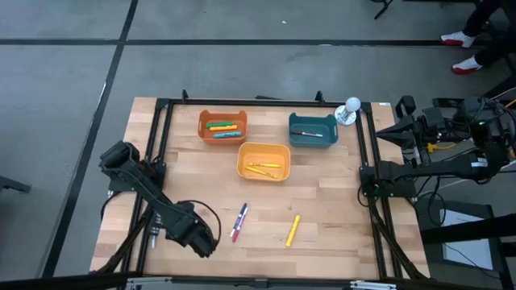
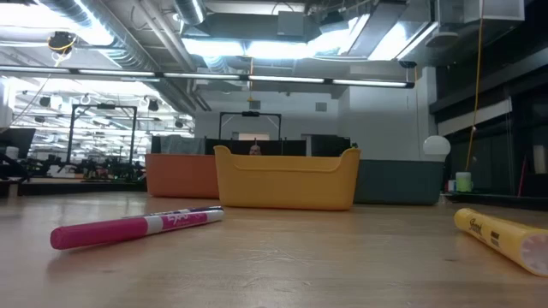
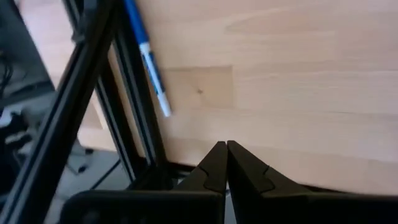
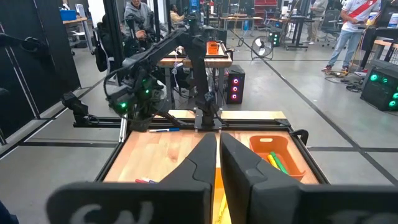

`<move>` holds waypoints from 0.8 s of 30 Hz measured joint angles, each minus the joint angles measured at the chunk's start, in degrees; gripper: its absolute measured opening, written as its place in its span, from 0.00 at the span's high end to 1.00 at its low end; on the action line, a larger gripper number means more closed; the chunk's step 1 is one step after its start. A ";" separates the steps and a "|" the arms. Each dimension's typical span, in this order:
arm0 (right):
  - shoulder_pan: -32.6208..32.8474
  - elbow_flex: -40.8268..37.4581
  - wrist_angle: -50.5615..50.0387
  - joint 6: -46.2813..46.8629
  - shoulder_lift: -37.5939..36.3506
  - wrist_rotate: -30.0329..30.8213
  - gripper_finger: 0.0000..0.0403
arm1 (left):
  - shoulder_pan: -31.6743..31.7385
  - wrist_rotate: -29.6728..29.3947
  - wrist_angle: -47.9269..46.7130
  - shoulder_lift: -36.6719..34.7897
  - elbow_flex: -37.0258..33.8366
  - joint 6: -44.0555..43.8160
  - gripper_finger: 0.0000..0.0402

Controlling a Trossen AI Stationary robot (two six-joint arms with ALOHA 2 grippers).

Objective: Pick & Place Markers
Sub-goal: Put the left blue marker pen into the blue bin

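Markers you still need lie on the table: a pink one [image 1: 239,221], a yellow one [image 1: 293,230] and a blue one [image 3: 148,57] by the left frame. Your left claw [image 1: 201,239] sits near the blue one, fingers pressed together. Your right claw [image 4: 217,165] waits at the right edge, fingers nearly together, holding nothing.

We note even overhead lighting; ceiling strip lights [image 2: 282,47] glare in low view. Shadows on table [image 1: 322,234] soft, faint. Near yellow marker [image 2: 505,239] blurred; left wrist view soft throughout.
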 joint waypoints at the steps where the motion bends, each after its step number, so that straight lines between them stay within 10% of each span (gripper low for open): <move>1: 0.02 -0.01 0.02 0.00 0.01 0.02 0.94 | 0.00 1.14 -0.06 0.61 0.00 -0.87 0.98; 10: 0.02 -0.02 0.02 -0.02 0.02 0.02 0.94 | -0.74 4.89 -0.08 3.96 -0.11 -7.05 0.92; 24: 0.00 -0.02 0.02 -0.01 0.02 0.00 0.94 | -0.77 6.27 8.35 4.13 -8.24 -9.05 0.54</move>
